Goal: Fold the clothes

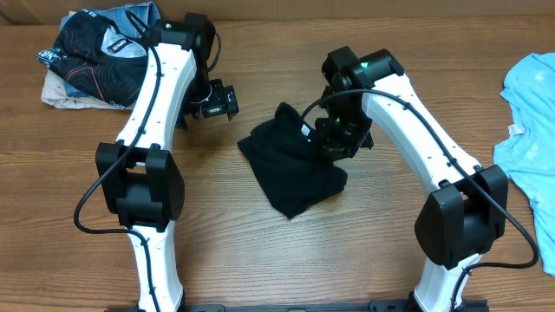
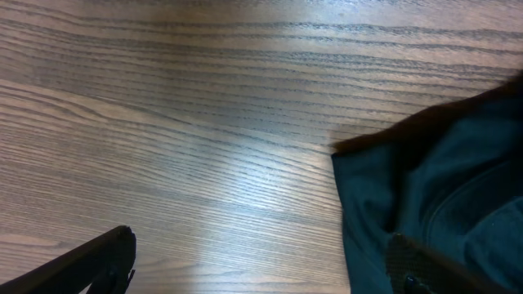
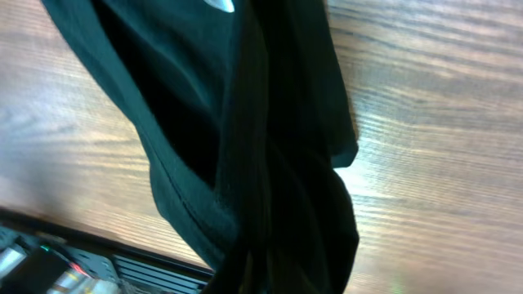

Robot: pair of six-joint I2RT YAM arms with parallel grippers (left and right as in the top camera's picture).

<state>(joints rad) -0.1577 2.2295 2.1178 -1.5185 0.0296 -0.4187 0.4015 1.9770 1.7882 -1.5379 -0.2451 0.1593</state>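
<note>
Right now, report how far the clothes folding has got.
Done: the black shirt looks gathered into a compact bundle mid-table, though not yet a neat fold.
In hand: the right gripper is shut on the shirt's upper edge. The left gripper is open, apart from it and holding nothing.
Left: the light blue T-shirt lies unfolded at the right edge, and a crumpled pile sits in the far left corner.

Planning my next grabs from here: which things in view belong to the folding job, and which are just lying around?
In the job:
- black shirt, pinched by the right gripper
- light blue T-shirt, right edge
- left gripper, open, empty

Lying about:
- dark printed bundle, far left, possibly more clothes
- beige sheet under it
</note>
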